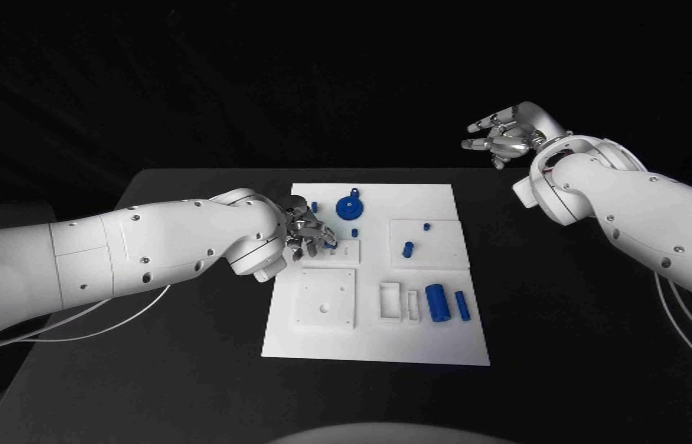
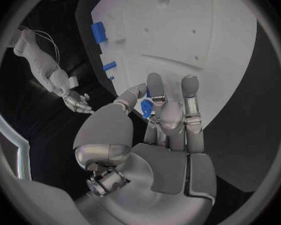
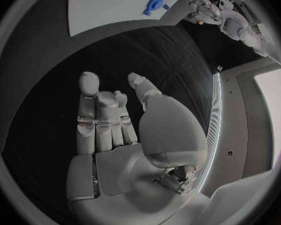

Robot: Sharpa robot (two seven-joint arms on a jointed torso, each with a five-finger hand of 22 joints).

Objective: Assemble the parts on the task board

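Head view puts the left hand (image 1: 299, 232) at centre-left of the frame, over the left edge of the task board (image 1: 433, 189), fingers bunched together. From the left wrist view they seem to pinch a small blue part (image 2: 146, 108) between the thumb and the fingertips (image 2: 155, 80), though little of the piece shows and I cannot tell its shape or which way its long axis runs. Just right of this hand in the head view lies a round blue disc part (image 1: 349, 207), near but apart; further right two small blue pieces (image 1: 410, 247) sit on a raised square block. Lower on the board, two blue cylinders (image 1: 436, 303) lie side by side, long axes running up and down the frame. The left hand is far nearer to the disc. The right hand (image 1: 508, 134) hovers at upper right, off the board and above the black table (image 1: 173, 384), fingers apart and holding nothing. Whatever slot lies beneath the left hand is hidden by its fingers.
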